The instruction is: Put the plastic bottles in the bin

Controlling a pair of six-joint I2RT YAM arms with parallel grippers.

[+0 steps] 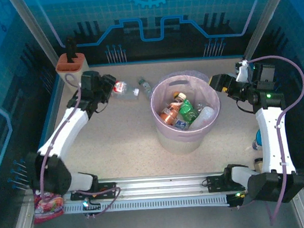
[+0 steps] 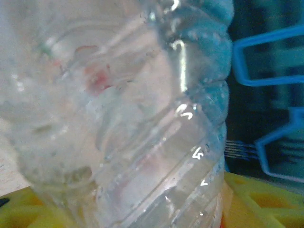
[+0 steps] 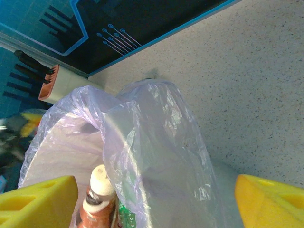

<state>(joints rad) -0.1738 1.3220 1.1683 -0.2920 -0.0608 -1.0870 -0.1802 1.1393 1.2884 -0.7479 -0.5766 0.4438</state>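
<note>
Mounting rail (image 1: 161, 187) at near table (image 1: 117, 142) edge; arms reach forward.
Top view: left gripper (image 1: 108, 86) meets a clear bottle (image 1: 122, 88) near the far-left corner; bin (image 1: 155, 116) stands mid-table holding several plastic bottles (image 1: 179, 112), right gripper (image 1: 215, 82) at its rim. Left wrist: clear bottle (image 2: 142, 118) between yellow fingers (image 2: 266, 202); grip cannot be told. Right wrist: fingers (image 3: 270, 202) spread wide, empty, above bin (image 3: 156, 142).

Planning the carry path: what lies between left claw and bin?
Top view: past the bottle at the left claw, another clear bottle lies on the table before the bin.
</note>
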